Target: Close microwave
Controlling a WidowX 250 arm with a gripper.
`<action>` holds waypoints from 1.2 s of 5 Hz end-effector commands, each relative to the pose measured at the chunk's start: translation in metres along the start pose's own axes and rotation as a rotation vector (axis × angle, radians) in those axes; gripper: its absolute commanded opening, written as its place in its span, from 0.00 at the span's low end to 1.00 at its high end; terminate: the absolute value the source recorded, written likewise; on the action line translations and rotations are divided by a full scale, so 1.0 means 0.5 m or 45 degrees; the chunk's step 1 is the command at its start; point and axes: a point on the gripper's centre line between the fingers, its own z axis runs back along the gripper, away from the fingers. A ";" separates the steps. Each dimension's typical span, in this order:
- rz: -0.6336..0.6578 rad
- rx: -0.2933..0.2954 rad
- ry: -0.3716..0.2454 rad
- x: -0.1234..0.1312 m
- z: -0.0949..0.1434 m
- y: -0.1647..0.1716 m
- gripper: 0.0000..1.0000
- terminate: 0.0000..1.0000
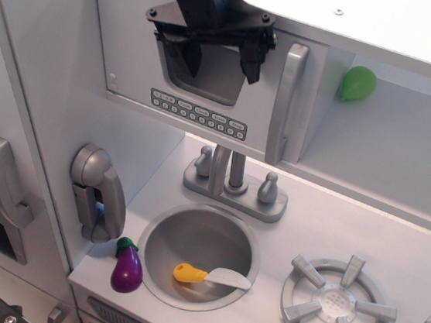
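The pale grey microwave [205,113] sits at the top of the toy kitchen. Its door lies nearly flush with the cabinet front. The door has a clear window, a row of small buttons [197,113] and a tall grey vertical handle [285,103] on its right side. My black gripper [220,62] is open and empty. Its two fingers point down against the door window, left of the handle.
A grey wall phone [97,192] hangs at the left. Below are a faucet [233,181], a round sink [199,247] holding a yellow-handled knife [206,275], and a purple eggplant [127,267]. A stove burner [337,303] is at the right. A green pear [357,83] sits on the shelf.
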 end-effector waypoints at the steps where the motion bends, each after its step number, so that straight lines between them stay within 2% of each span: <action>1: 0.045 0.080 0.187 -0.016 0.078 0.025 1.00 0.00; 2: 0.056 0.228 0.473 -0.079 0.119 0.071 1.00 0.00; 3: -0.023 0.273 0.741 -0.105 0.146 0.108 1.00 0.00; 4: -0.036 0.263 0.706 -0.108 0.148 0.141 1.00 0.00; 5: -0.036 0.263 0.706 -0.108 0.148 0.141 1.00 0.00; 6: -0.036 0.263 0.706 -0.108 0.148 0.141 1.00 1.00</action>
